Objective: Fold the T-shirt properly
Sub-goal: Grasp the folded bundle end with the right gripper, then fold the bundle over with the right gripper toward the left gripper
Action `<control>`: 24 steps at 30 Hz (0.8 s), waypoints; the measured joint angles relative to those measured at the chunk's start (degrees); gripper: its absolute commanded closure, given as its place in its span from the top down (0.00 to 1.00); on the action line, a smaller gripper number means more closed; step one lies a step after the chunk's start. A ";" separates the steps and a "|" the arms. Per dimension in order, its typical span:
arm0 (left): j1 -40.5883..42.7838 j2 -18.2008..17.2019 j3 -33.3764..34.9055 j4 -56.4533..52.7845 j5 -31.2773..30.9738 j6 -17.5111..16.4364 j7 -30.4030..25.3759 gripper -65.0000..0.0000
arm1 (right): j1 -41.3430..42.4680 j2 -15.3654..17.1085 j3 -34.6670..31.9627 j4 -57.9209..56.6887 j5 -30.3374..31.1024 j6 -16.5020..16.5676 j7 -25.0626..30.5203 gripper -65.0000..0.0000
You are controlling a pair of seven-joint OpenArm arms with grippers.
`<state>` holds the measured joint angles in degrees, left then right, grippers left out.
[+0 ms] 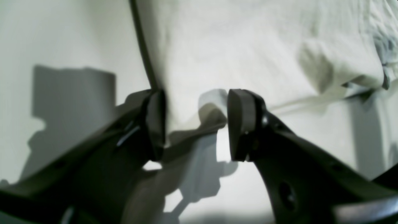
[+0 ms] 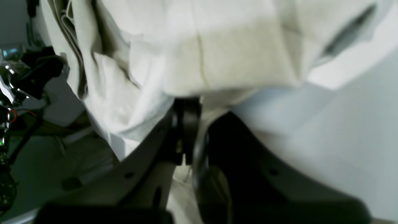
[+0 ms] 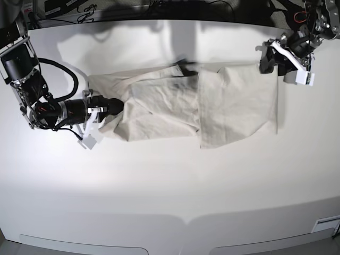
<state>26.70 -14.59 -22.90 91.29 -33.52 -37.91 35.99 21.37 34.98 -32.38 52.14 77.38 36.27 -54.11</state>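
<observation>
The pale beige T-shirt lies partly folded across the white table, one layer lapped over the middle. My right gripper is at the shirt's left end. In the right wrist view this gripper has its jaws pressed together on bunched cloth. My left gripper is at the shirt's far right corner. In the left wrist view it is open, and a corner of the shirt lies between its fingers, not pinched.
Cables and dark equipment run along the table's back edge. More wiring shows at the left of the right wrist view. The table's front edge is near the bottom of the base view.
</observation>
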 measured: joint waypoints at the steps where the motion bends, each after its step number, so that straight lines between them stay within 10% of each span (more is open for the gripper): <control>1: 0.48 0.00 0.00 0.00 -0.02 0.00 -0.02 0.45 | 0.70 0.35 0.24 -0.04 -0.90 -0.02 -0.94 0.00; 11: 1.70 0.02 0.00 0.00 0.02 -0.02 -1.33 0.45 | 4.98 7.61 9.16 0.04 -2.08 -0.42 -3.30 0.00; 24: 1.68 0.02 0.00 0.02 2.80 -0.02 -4.13 0.45 | 4.81 5.40 9.25 18.10 2.45 -2.75 -5.84 0.00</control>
<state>28.38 -14.57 -22.90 91.31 -30.72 -37.93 31.86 26.17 40.38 -23.14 70.24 79.83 33.52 -59.94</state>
